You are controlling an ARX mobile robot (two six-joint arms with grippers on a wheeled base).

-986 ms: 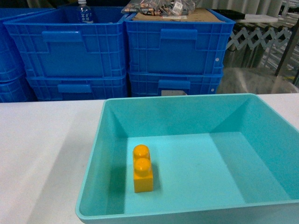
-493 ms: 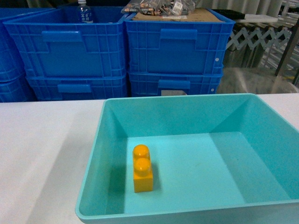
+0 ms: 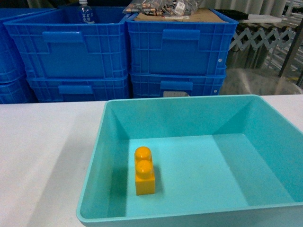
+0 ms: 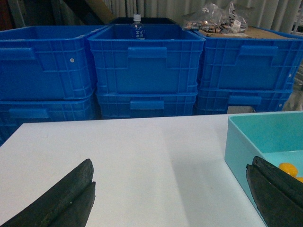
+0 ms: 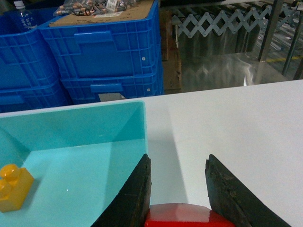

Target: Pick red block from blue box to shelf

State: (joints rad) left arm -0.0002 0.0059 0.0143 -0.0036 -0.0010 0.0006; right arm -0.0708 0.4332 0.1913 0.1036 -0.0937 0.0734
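The red block (image 5: 182, 215) sits pinched between the two black fingers of my right gripper (image 5: 178, 158), which hangs over the white table just right of the blue box's (image 5: 71, 111) right wall. The turquoise blue box (image 3: 189, 101) lies in the middle of the table and contains only a yellow two-stud block (image 3: 144, 171). My left gripper (image 4: 170, 165) is open over bare table, left of the box (image 4: 236, 142). Part of the shiny steel shelf (image 5: 227, 66) shows beyond the table's far right edge. Neither gripper shows in the head view.
Stacked dark blue ribbed crates (image 3: 180, 47) line the far side of the table; one holds a water bottle (image 3: 85, 13), another a cardboard sheet with bagged parts (image 3: 163, 8). A folding lattice barrier (image 5: 222, 26) stands behind the shelf. The white table (image 3: 42, 151) extends left and right of the box.
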